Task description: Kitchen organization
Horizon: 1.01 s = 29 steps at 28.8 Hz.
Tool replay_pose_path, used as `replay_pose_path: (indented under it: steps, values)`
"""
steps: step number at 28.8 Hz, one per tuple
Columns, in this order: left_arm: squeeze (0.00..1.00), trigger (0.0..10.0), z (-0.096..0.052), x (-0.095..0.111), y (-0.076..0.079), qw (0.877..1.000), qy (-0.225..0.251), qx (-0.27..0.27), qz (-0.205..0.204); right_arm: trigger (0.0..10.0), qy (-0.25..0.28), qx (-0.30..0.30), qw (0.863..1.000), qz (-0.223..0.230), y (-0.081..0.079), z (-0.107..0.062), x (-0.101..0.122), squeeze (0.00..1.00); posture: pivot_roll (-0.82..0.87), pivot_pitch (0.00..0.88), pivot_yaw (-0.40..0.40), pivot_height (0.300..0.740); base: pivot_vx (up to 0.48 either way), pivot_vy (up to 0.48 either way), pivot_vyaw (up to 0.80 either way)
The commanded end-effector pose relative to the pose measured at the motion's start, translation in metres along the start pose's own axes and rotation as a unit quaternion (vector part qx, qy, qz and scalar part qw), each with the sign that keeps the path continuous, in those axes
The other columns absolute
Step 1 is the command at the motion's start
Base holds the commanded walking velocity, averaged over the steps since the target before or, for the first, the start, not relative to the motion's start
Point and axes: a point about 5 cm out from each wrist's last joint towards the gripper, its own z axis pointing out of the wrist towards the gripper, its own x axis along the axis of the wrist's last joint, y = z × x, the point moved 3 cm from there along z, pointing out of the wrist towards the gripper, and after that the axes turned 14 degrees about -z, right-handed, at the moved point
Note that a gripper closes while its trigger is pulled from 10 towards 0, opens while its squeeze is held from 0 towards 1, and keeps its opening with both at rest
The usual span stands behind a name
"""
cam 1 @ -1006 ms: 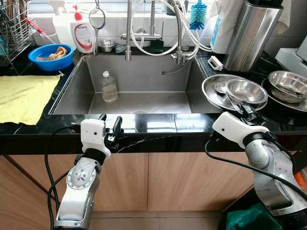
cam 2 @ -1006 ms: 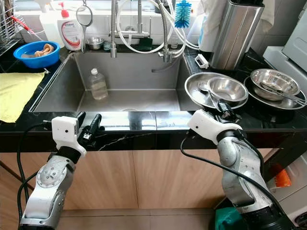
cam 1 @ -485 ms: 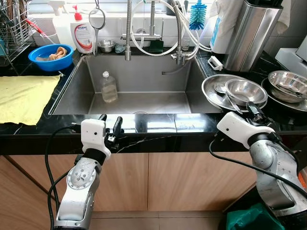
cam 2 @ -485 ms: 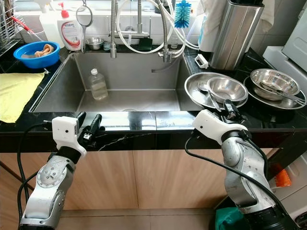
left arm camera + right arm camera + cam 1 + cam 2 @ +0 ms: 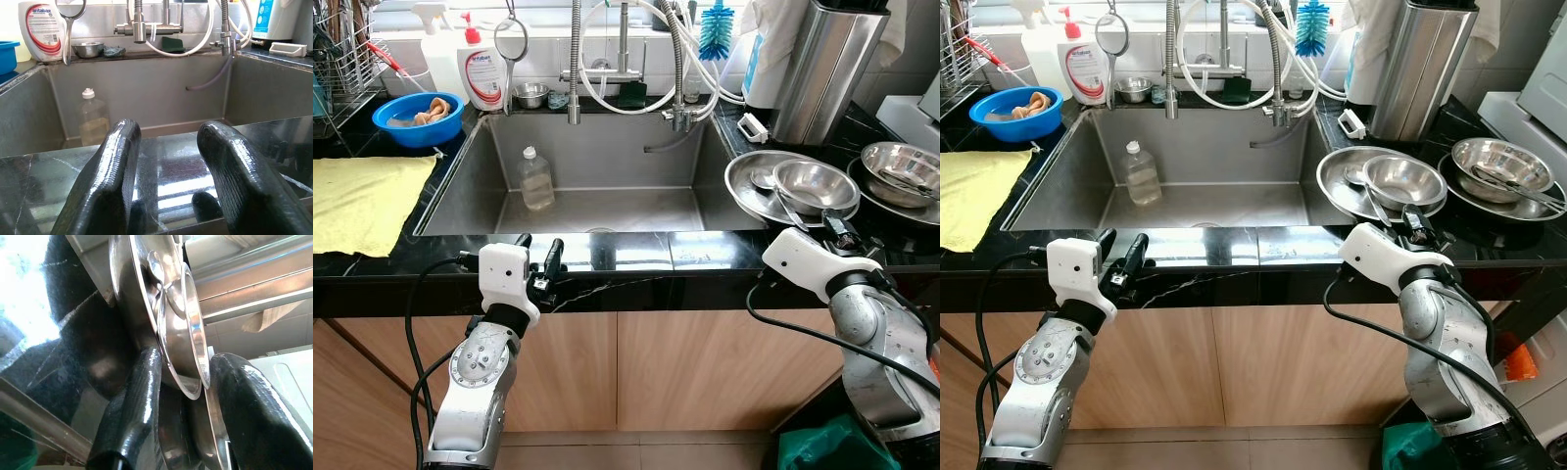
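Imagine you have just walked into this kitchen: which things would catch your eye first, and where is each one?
Probably the deep steel sink in the middle, with a clear plastic bottle standing in it. To its right, shiny steel bowls sit stacked on the black counter, with the right gripper at their near rim. Far left, a yellow cloth lies before a blue bowl.

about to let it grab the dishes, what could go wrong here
The right gripper straddles the rim of the small steel bowl, which sits loose in the wide steel plate with a spoon; closing may catch both rims or tip the spoon out. The stack sits beside the sink, so a nudge might slide it in. The left gripper hovers open over the counter edge.
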Motion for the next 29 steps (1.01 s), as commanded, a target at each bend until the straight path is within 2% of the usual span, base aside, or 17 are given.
replay_pose_path:
  steps: [1,10,11,12,13,14,29]
  values:
    - [0.00,10.0,0.001,-0.003,-0.002,1.000,-0.009,0.003,-0.004,10.0,0.001,0.000,1.000,0.006,0.002,0.002,0.001,0.00,-0.09,0.021,-0.008,0.706,0.000,0.000,0.00]
    - [0.00,10.0,0.001,-0.003,-0.003,1.000,-0.008,0.006,-0.004,10.0,0.017,0.006,1.000,0.011,-0.001,0.003,0.008,0.00,-0.09,0.028,-0.011,0.706,0.000,0.000,0.00]
    - [0.00,10.0,0.001,-0.003,-0.004,1.000,-0.008,0.006,-0.004,8.8,0.018,0.006,1.000,0.012,-0.001,0.004,0.009,0.00,-0.09,0.029,-0.012,0.706,0.000,0.000,0.00]
    - [0.00,10.0,0.001,-0.003,-0.004,1.000,-0.008,0.007,-0.004,4.5,0.018,0.006,1.000,0.012,-0.001,0.004,0.009,0.00,-0.09,0.031,-0.011,0.706,0.000,0.000,0.00]
    - [0.00,10.0,0.001,-0.003,-0.004,1.000,-0.008,0.007,-0.004,4.5,0.019,0.006,1.000,0.012,-0.001,0.004,0.009,0.00,-0.09,0.031,-0.011,0.706,0.000,0.000,0.00]
    - [0.00,10.0,0.001,-0.003,-0.004,1.000,-0.009,0.007,-0.004,0.0,0.019,0.007,1.000,0.012,-0.001,0.003,0.009,0.00,-0.09,0.031,-0.011,0.706,0.000,0.000,0.00]
    - [0.00,10.0,-0.001,-0.004,-0.006,1.000,-0.012,0.009,-0.003,0.0,0.027,0.010,0.999,0.021,-0.002,0.004,0.014,0.00,-0.09,0.031,-0.011,0.706,0.000,0.000,0.00]
